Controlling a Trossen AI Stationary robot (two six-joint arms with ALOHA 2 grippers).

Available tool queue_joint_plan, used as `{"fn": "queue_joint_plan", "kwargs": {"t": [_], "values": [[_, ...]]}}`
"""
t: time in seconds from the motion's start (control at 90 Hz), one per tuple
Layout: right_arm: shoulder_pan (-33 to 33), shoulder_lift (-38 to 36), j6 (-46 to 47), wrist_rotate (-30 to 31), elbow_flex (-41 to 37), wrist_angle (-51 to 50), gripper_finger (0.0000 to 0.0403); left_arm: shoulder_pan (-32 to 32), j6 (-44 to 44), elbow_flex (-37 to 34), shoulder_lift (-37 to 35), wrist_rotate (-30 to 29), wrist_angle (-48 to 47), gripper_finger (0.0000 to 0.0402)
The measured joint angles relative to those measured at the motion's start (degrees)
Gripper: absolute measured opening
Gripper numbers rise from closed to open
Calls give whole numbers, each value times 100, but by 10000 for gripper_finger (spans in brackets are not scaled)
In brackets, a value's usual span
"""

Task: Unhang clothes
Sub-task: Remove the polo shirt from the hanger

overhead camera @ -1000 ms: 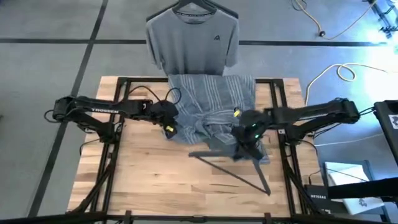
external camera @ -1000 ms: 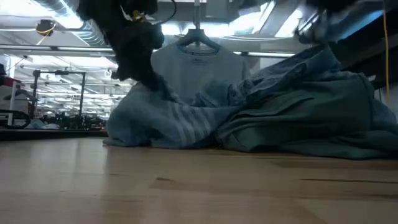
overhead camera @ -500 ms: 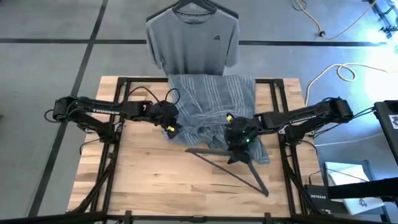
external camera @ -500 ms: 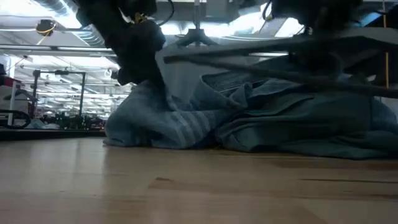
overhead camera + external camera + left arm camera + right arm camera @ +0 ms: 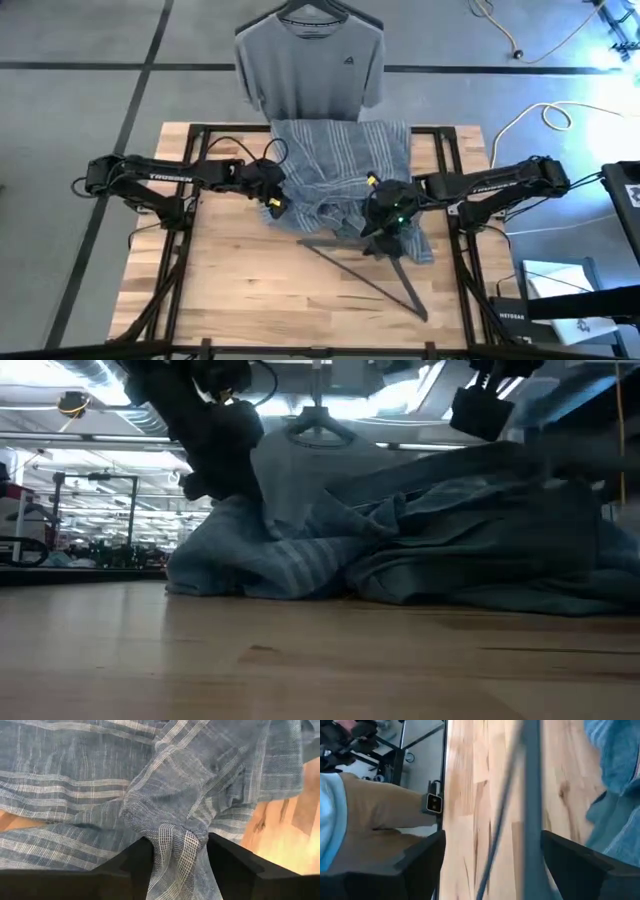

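Lying crumpled mid-table (image 5: 230,300), the striped shirt (image 5: 340,165) ran lengthwise toward the far edge. My left gripper (image 5: 175,862) clamped a fold at its left edge; my right gripper (image 5: 385,228) straddled the dark hanger (image 5: 365,275) at its near edge. Beyond hung the grey T-shirt (image 5: 310,65).

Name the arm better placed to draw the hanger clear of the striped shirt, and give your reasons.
The right. Its gripper already sits at the dark hanger, whose bar runs between its fingers in the right wrist view. The left gripper is shut on the striped shirt, anchoring the cloth.
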Motion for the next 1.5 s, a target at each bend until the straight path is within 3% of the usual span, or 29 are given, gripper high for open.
{"fn": "queue_joint_plan", "kwargs": {"t": [0.211, 0.356, 0.433, 0.511, 0.556, 0.644, 0.744, 0.9, 1.011, 1.156, 1.389, 1.5], "values": [[6, 3, -532, 845, 62, -306, 297, 2, -55, 0, 0, 106, 187, 163], [-94, 2, -764, 2302, 784, -1343, 277, 55, -83, 5, 0, 831, 587, 163], [-403, 2, -581, 3137, 1242, -2016, 269, 84, -161, 17, 0, 919, 572, 163], [-923, 0, -533, 3570, 1604, -2448, 266, 94, -216, 17, 0, 967, 617, 163], [-1390, 23, -608, 3529, 1742, -2594, 266, 94, -274, 17, 0, 1016, 703, 163], [-2673, 139, -1093, 2879, 1810, -2627, 266, 87, -307, 20, 0, 1234, 987, 163], [-3906, 480, -1252, 2686, 1801, -2713, 266, 87, -323, 22, -2, 1358, 1188, 163], [-5140, 1392, -1521, 2294, 1799, -2882, 266, 84, -335, 22, -2, 1360, 1323, 163], [-5550, 2128, -1798, 1604, 1794, -2771, 266, 55, -335, 22, -2, 1362, 1311, 163], [-5806, 2902, -1985, 2073, 1790, -2450, 266, -30, -443, 22, -2, 1371, 1308, 163], [-6035, 3622, -1938, 2162, 1792, -2723, 263, -283, -460, 22, -2, 1369, 1305, 163], [-6022, 3722, -2065, 1870, 1737, -2686, 242, -338, -477, 22, -2, 1355, 1302, 163]]}}
